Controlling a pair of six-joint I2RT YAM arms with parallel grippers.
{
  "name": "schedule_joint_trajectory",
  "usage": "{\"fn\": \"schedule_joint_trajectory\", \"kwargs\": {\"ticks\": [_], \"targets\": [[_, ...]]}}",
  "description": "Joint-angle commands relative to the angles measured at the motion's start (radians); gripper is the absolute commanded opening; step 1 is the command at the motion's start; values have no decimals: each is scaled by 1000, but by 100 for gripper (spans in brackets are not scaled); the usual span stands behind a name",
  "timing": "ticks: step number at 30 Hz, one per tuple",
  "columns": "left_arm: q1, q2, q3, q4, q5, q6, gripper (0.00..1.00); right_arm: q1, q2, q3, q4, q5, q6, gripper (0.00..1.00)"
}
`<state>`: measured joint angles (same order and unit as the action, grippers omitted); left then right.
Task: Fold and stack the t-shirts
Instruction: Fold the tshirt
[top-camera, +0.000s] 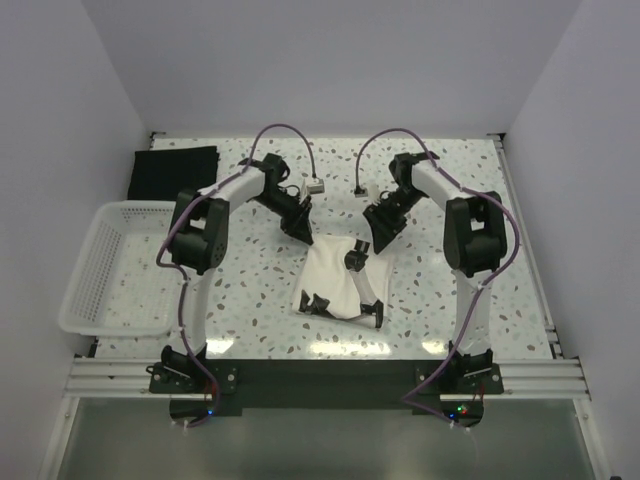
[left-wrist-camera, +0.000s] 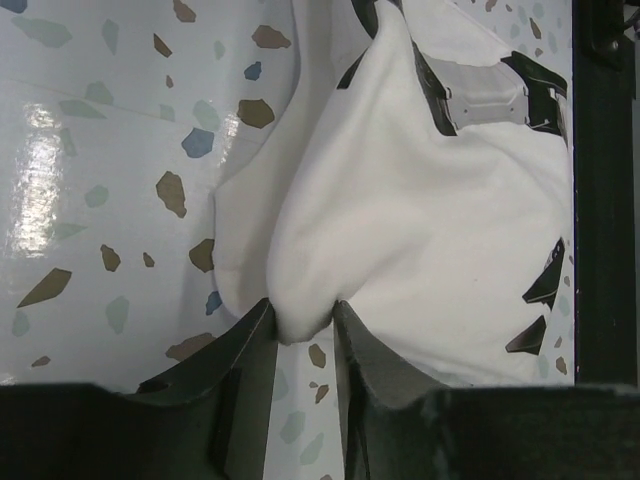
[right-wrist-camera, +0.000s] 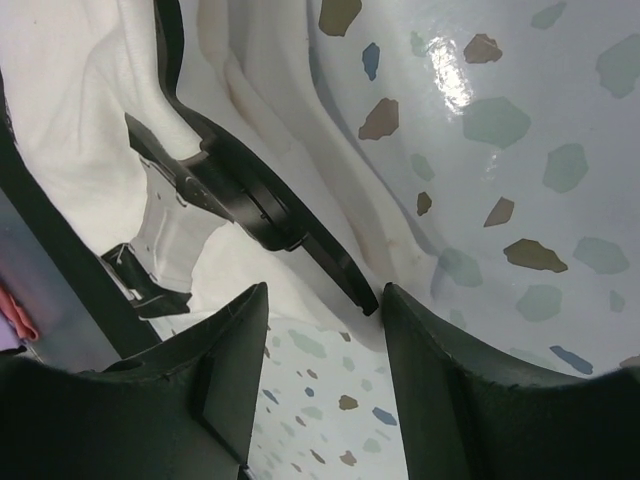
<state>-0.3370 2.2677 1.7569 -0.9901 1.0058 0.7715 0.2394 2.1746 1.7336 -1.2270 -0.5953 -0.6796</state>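
Cream shirt (top-camera: 335, 282) lies rumpled mid-worktop (top-camera: 250, 300); black shirt (top-camera: 175, 170) sits as a flat rectangle at the far left corner, well apart. Left pincer (left-wrist-camera: 302, 312) is clamped on a bunched fold at the cream shirt's far edge, while the right pincer (right-wrist-camera: 325, 292) stands wide by the opposite far corner, gripping nothing. Judgement: the right should close fully on the cloth edge before any lift, then both should rise level so the cloth spreads untwisted.

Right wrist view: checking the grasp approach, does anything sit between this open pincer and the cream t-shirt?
Nothing visible: the right pincer hangs open at the edge of the cream t-shirt, over the speckled tabletop.
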Motion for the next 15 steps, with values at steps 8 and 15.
{"fn": "schedule_joint_trajectory", "kwargs": {"ticks": [8,15], "targets": [[-11,-19,20,4,63,35,5,-5,-19,60,-83,31,-83,41],[4,-63,-33,135,30,-49,0,-8,-48,112,-195,104,-130,0]]}}
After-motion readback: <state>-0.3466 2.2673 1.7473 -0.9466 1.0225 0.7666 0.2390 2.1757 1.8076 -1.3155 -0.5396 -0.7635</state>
